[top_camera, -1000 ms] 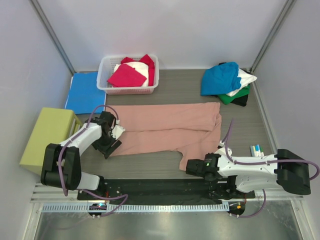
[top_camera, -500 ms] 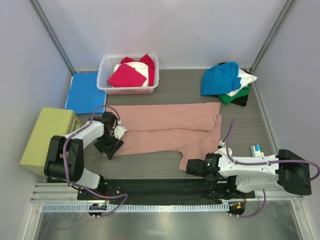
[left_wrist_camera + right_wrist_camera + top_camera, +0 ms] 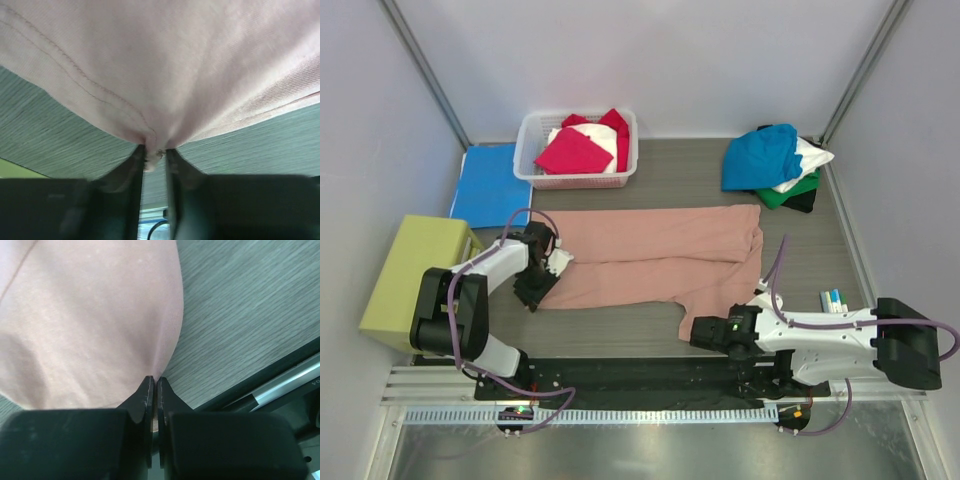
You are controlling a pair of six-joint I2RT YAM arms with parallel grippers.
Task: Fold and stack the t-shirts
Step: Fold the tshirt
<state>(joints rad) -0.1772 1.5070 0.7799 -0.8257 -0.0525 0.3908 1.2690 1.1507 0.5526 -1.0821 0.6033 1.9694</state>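
**Two grips on the dusty-pink t-shirt (image 3: 660,255)**

The left gripper (image 3: 155,150) is nipped tight on its bunched, stitched hem, and the right gripper (image 3: 154,384) is clamped on a smooth folded edge. The soft knit lies spread flat on the grey wood-grain table (image 3: 690,185). A white lattice basket (image 3: 575,182) holds crumpled magenta and white tees (image 3: 570,152). At far right, the folded stack (image 3: 760,158) half-hides its lowest shirts.

Bright, even light; blurred wrist foregrounds
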